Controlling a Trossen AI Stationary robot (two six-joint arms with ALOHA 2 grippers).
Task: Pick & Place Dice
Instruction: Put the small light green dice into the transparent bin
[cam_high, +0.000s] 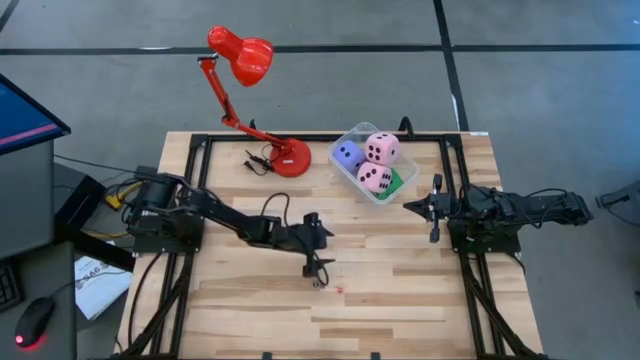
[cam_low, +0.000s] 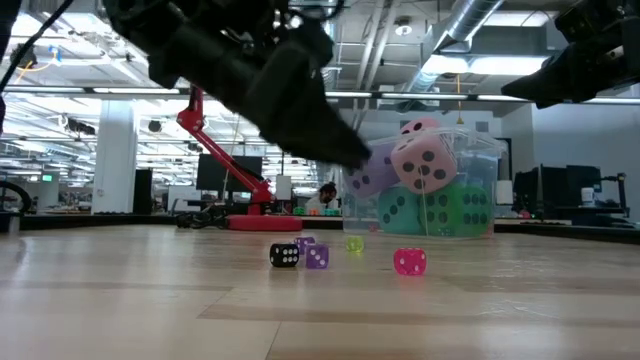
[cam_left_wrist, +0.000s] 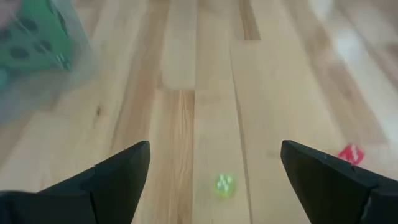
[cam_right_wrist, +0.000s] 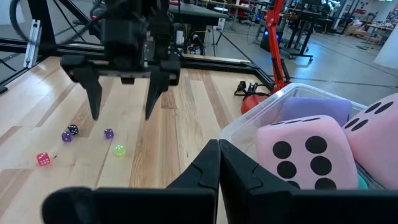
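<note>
Green tiny die (cam_left_wrist: 224, 184) w/ left pincer (cam_left_wrist: 214, 168) spread above; right pincer (cam_right_wrist: 219, 163) pressed together.

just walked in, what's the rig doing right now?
Dice pick and place, mid-run. The left gripper hangs open over the middle of the table, above a scatter of tiny dice; it holds nothing. The big soft dice sit in the clear plastic tub near the table's far edge, right of the red lamp. The right gripper waits shut and empty beside the tub.
</note>
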